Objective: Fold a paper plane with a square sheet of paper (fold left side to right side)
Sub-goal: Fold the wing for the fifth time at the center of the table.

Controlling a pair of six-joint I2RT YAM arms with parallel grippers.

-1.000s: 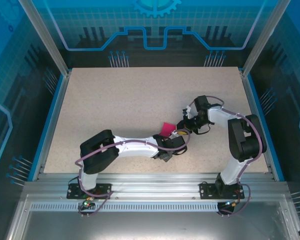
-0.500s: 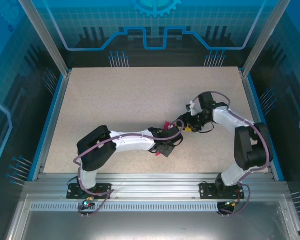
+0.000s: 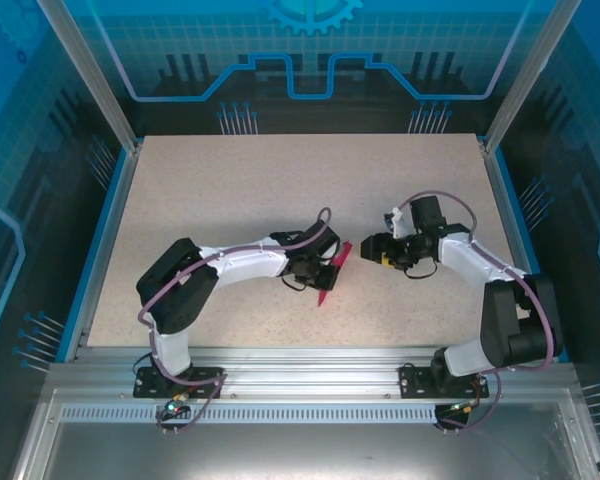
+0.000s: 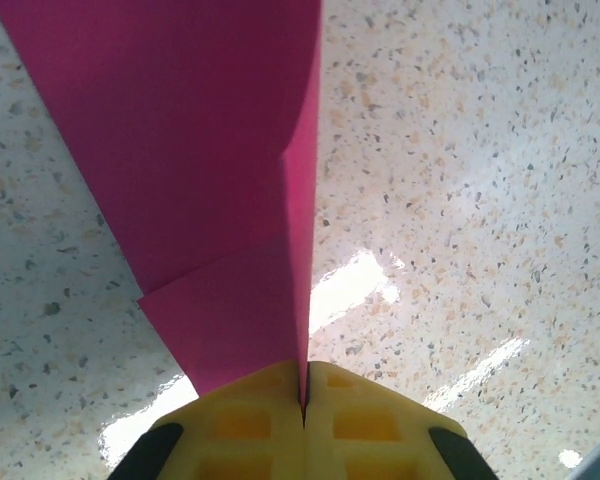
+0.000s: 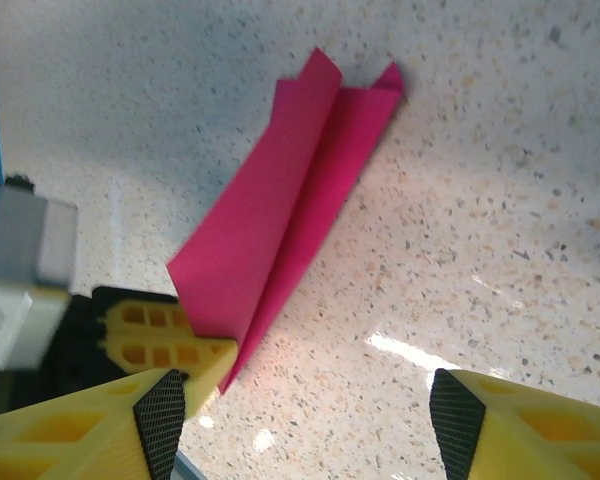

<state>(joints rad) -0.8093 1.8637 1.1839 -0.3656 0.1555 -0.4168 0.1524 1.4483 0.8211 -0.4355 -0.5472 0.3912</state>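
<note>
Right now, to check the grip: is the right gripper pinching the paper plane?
No, the right gripper stands open, with the paper plane clear of its fingers.

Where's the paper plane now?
The paper plane is near the centre of the table in the top view, pinched in the left claw, the open right claw just to its right.

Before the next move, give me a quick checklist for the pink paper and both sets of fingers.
1. Left fingers shut on the paper plane: ok.
2. Right fingers open and off the paper: ok.
3. Centre crease runs the plane's length: ok.
4. Wings matched edge to edge: cannot tell.
5. Plane's far end clear of the table: cannot tell.
</note>
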